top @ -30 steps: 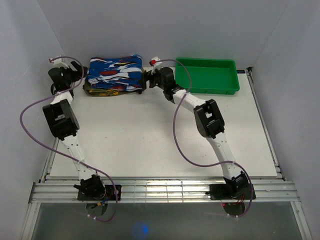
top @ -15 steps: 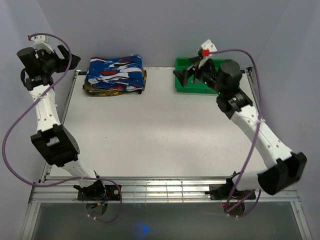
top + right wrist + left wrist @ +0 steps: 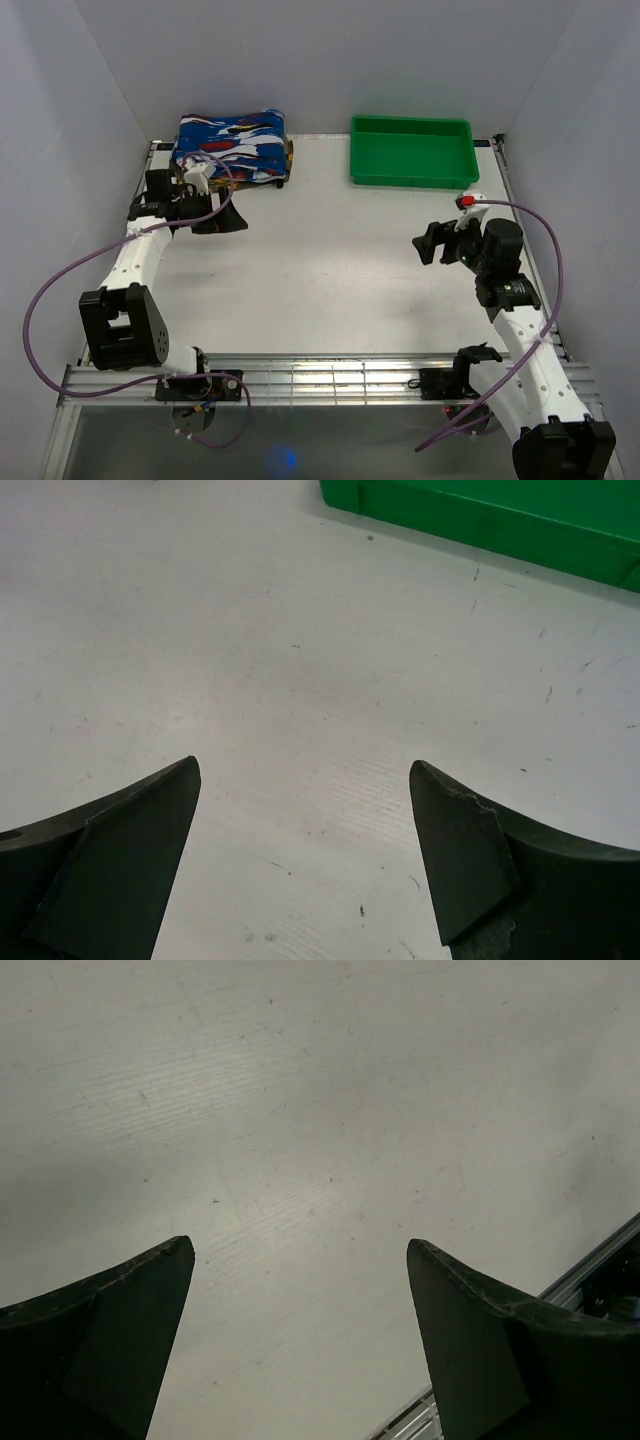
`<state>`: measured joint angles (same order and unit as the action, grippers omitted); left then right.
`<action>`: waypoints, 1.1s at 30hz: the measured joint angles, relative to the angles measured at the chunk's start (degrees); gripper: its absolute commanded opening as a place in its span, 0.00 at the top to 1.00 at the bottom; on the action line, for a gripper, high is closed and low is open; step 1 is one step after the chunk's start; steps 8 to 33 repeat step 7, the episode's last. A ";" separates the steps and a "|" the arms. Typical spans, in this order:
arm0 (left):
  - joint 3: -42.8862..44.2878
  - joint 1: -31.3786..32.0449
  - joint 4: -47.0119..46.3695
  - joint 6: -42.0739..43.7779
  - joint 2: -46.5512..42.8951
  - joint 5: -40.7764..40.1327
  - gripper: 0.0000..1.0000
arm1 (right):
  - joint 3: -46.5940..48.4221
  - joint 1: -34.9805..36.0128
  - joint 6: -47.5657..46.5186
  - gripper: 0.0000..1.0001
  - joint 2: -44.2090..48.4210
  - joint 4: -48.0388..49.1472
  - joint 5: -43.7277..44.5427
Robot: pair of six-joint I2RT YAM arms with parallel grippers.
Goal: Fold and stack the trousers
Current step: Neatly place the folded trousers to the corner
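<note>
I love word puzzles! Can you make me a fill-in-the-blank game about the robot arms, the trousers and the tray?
1. The tray at the back of the table is coloured ____.
2. The folded trousers are mostly ____.
3. The left gripper and the right gripper both have jaws that are ____.
4. The trousers lie nearer the ____ gripper.
Missing words: green, blue, open, left.

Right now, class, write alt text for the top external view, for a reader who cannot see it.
Folded blue-print trousers lie stacked on a camouflage garment at the white table's far-left corner, with a green tray at the far right. Both arms are bent over the table, left gripper and right gripper open and holding nothing.
</note>
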<state>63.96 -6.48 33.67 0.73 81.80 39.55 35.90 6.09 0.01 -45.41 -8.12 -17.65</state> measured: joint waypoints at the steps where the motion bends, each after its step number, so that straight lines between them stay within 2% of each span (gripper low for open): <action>1: -0.90 0.33 0.63 0.37 -0.02 -0.83 0.02 | -0.81 -0.61 0.22 0.10 1.79 -0.48 -0.33; 7: -1.55 1.36 0.79 1.09 -1.18 -4.26 0.02 | -2.95 -2.34 1.25 0.10 7.65 -1.22 -2.36; 33: -1.55 1.36 0.79 1.09 -1.18 -4.26 0.02 | -2.95 -2.34 1.25 0.10 7.65 -1.22 -2.36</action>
